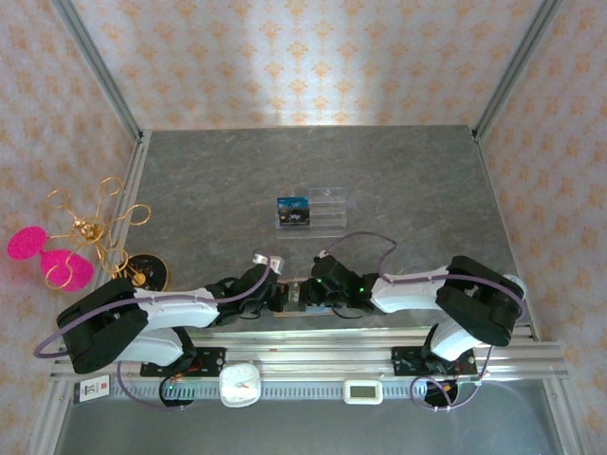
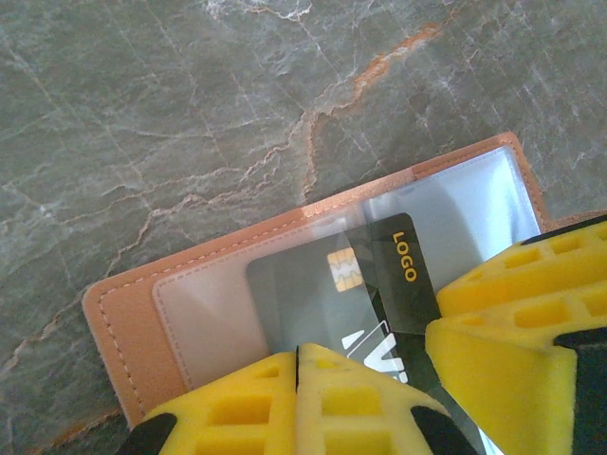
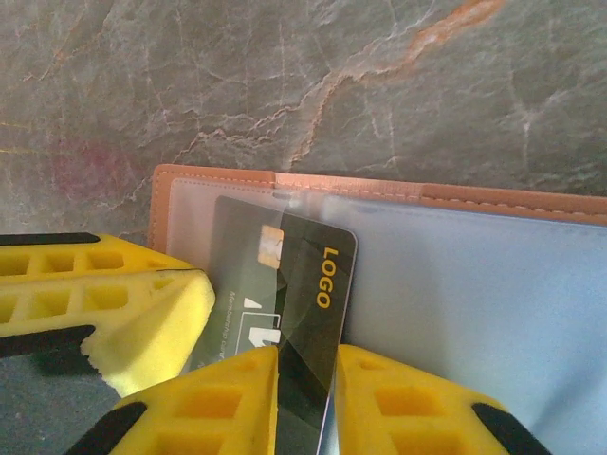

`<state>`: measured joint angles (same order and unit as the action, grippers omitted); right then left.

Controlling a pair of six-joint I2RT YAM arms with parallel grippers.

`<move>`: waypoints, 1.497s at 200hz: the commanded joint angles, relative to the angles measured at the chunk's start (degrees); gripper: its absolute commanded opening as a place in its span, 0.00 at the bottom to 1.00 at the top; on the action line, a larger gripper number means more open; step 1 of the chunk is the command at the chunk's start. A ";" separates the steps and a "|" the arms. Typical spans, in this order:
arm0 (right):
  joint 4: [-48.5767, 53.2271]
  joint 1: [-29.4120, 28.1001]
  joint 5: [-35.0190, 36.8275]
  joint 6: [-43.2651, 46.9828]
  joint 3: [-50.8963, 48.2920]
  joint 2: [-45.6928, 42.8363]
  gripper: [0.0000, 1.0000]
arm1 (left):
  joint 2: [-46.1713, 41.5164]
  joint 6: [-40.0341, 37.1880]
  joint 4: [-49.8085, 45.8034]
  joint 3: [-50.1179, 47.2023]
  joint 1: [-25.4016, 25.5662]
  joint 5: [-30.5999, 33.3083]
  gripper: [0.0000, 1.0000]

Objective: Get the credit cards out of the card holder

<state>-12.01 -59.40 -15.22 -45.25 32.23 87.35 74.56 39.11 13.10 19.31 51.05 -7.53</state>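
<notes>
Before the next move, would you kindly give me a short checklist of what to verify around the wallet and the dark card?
1. Card holder lies open on the table: ok.
2. Dark card is partly out of the clear pocket, and its LOGO end looks free: ok.
3. Right gripper has a finger on either side of that card: ok.
4. Its hold on the card is firm: cannot tell.
5. Left gripper is shut, at the holder's left part beside the card: ok.
6. Clear rack has room on its right part: ok.
</notes>
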 commanded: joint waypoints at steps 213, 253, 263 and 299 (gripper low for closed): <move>2.36 3.10 -6.95 -0.44 0.60 3.95 0.06 | 3.43 0.08 0.35 -2.85 1.79 -2.55 0.00; 6.57 4.38 0.62 -2.45 -4.08 -4.13 0.00 | 1.26 -0.69 -0.53 -3.23 1.19 -1.17 0.00; 7.33 4.46 1.70 -2.62 -5.16 -6.22 0.00 | 1.45 -0.94 -0.36 -3.10 0.82 -1.34 0.00; 12.75 4.46 6.11 1.40 -4.74 -16.47 0.00 | 1.05 -2.50 -0.65 -1.60 -0.63 -1.87 0.00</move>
<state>-7.05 -55.29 -16.08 -46.94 27.44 76.62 75.24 38.83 17.02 17.89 51.51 -8.62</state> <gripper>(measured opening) 0.041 0.044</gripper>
